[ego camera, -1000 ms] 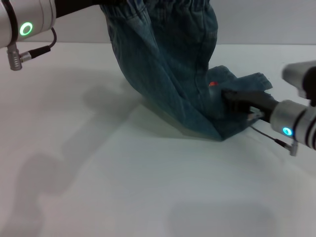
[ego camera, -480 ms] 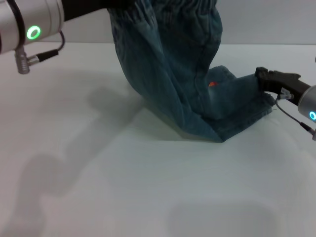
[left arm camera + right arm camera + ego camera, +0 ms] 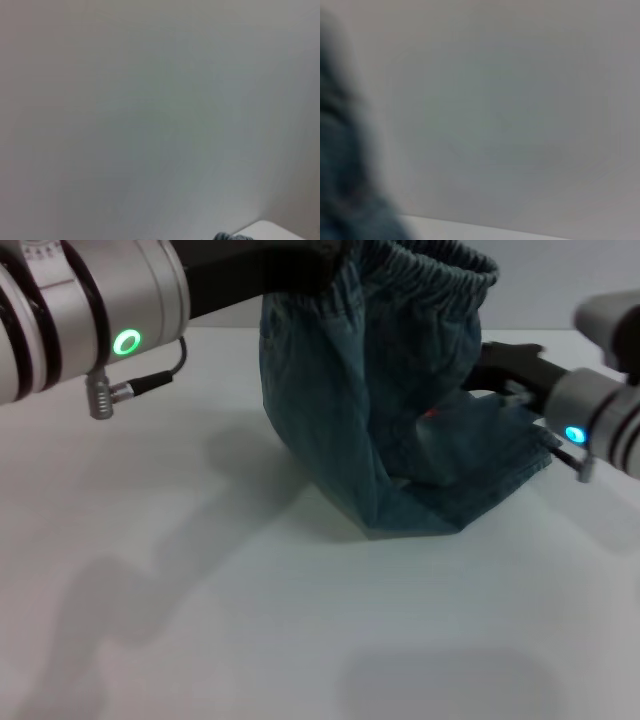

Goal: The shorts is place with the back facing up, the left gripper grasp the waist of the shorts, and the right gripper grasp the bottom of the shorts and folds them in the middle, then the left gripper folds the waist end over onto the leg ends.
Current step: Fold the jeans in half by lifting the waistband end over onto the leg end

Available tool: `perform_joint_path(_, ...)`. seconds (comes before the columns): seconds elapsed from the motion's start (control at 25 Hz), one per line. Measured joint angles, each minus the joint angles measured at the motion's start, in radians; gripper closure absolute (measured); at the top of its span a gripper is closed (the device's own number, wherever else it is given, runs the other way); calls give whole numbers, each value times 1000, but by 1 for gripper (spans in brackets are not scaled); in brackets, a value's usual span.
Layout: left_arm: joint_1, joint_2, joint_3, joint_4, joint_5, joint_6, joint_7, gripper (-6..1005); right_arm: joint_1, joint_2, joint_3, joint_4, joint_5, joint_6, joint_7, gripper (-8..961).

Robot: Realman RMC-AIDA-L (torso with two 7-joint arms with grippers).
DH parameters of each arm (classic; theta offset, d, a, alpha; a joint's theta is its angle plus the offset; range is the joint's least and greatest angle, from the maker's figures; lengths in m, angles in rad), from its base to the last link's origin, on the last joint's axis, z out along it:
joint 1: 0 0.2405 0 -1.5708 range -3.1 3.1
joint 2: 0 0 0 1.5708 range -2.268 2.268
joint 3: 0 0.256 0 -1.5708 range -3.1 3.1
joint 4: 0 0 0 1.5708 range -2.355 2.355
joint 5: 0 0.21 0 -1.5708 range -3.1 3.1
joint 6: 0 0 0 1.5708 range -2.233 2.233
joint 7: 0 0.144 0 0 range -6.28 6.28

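Observation:
The blue denim shorts (image 3: 330,410) hang folded from their ruffled waist (image 3: 440,265), high at the top of the head view. The leg ends (image 3: 500,480) lie flat on the white table. My left gripper (image 3: 315,265), on the green-ringed arm, is shut on the waist and holds it up above the legs. My right gripper (image 3: 497,362), on the blue-ringed arm, hovers just right of the hanging cloth, apart from the hems. A small red print (image 3: 430,412) shows on one leg. Blurred denim (image 3: 345,180) fills one side of the right wrist view.
The white table (image 3: 250,620) stretches in front of and left of the shorts, crossed by the arms' shadows. A pale wall stands behind it. The left wrist view shows mostly wall, with a scrap of denim (image 3: 227,236) at its edge.
The right gripper pulled back from the leg ends, then rose beside the hanging cloth. The left gripper carried the waist rightward and lower, over the legs.

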Motion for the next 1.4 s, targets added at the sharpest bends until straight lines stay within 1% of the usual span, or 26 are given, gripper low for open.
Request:
perform_joint_path(0.32,-18,0,27,2,-4,42,0,894,63,-3,-231,21,155,0,-1,953)
perform_joint_path(0.44,-21,0,52,4,-6,72,1,896,84,-1,-276,23,174,-3,-3,953)
perform_joint_path(0.64,-29,0,89,18,-6,116,2,898,109,1,-305,24,218,-5,-3,953)
perform_joint_path(0.8,-42,0,91,36,-6,120,3,900,127,0,-340,26,250,-2,-3,953)
perform_joint_path(1.08,-45,1,91,52,-6,122,3,903,146,1,-416,23,291,-7,-3,953)
perform_joint_path(1.28,-47,1,88,69,-6,127,3,911,125,-1,-416,15,292,-25,-21,953)
perform_joint_path(1.4,-47,1,85,89,-6,133,4,911,81,-5,-362,17,293,-34,-67,953)
